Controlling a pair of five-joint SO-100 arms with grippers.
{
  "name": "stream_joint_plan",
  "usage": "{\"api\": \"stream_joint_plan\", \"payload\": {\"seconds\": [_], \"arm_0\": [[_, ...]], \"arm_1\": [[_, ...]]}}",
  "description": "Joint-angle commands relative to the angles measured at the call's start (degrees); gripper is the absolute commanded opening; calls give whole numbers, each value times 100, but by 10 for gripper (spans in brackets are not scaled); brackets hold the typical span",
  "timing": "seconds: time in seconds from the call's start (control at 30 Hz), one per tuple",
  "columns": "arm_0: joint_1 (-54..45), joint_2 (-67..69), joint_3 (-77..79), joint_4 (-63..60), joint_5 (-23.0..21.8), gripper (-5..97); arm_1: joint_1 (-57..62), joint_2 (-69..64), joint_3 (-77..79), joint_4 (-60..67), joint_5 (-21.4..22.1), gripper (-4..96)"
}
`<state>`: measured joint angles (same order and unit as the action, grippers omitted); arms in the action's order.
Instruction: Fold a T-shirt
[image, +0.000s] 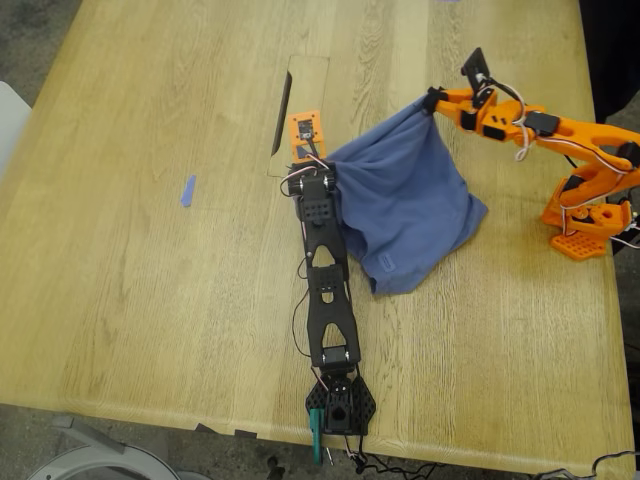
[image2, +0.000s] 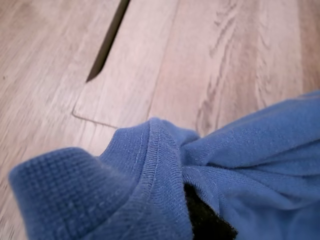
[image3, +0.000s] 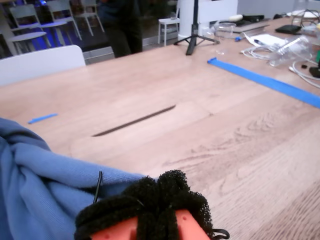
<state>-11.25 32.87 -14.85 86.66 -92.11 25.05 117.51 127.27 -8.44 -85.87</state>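
The blue-purple T-shirt (image: 405, 215) is bunched and stretched between two arms, its lower part resting on the wooden table (image: 150, 300). Its chest print is hidden. My first gripper (image: 322, 172), on the black arm, is shut on a ribbed, hemmed fold of the shirt (image2: 150, 170); a black pad (image2: 205, 220) shows under the cloth. My second gripper (image: 432, 100), on the orange arm, is shut on another edge of the shirt and holds it raised. In the second wrist view its black foam-padded fingertip (image3: 150, 200) shows with blue cloth (image3: 35, 180) beside it.
A cable slot and hatch panel (image: 284, 112) lie just beyond my first gripper, and show in its wrist view (image2: 107, 42). A small blue tape piece (image: 188, 190) lies at the exterior view's left. The orange arm's base (image: 585, 225) stands at the right, the black arm's base (image: 340, 405) at the front edge.
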Motion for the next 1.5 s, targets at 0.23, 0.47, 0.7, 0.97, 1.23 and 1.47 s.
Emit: {"api": "stream_joint_plan", "payload": {"seconds": [0.23, 0.47, 0.7, 0.97, 1.23, 1.47], "arm_0": [[-659, -562, -422, -2153, -18, -3], [-976, -923, -413, -3305, -9, -3], [-1213, -923, -413, -4307, 18, -3], [-1046, -448, -422, -4351, 26, -3], [-800, 510, -431, -2312, -44, -3], [-571, 1503, -431, -44, -167, -3]], "arm_1": [[519, -3199, -2136, -1635, 185, 11], [782, -5440, -4764, -1688, 246, 12], [905, -6504, -6337, -1266, 237, 9], [1178, -9281, -12516, 1934, 281, 9], [1195, -8956, -13465, 4359, 413, 4], [1160, -7743, -13465, 6970, 387, 3]]}}
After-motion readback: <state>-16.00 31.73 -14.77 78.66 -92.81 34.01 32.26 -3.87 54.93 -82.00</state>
